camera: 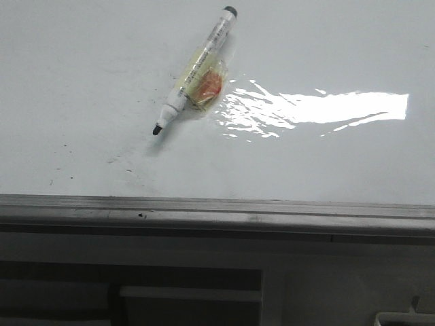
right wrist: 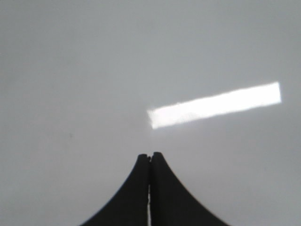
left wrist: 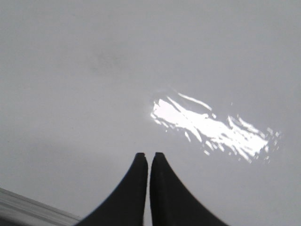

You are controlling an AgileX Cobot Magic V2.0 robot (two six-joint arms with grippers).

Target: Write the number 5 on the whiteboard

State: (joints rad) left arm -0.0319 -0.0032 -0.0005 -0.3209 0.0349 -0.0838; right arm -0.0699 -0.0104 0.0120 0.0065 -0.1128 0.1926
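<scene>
Nearest the robot runs the grey frame edge (camera: 217,212) of the whiteboard (camera: 81,81); just beyond that frame the surface shows only faint smudges and specks, and no number 5 is drawn anywhere yet. Farther from the frame a marker (camera: 194,71) lies flat and uncapped, its black tip pointing back toward the frame, with a yellowish taped wad (camera: 206,85) around its middle. Beside the marker, a bright glare patch (camera: 319,109) spreads away along the board. The left gripper (left wrist: 146,155) and right gripper (right wrist: 150,155) both hang clenched and empty over bare board. The step in hand appears to be picking up the marker: a gripper should open first, then close on the padded wad squarely, keeping the tip free.
</scene>
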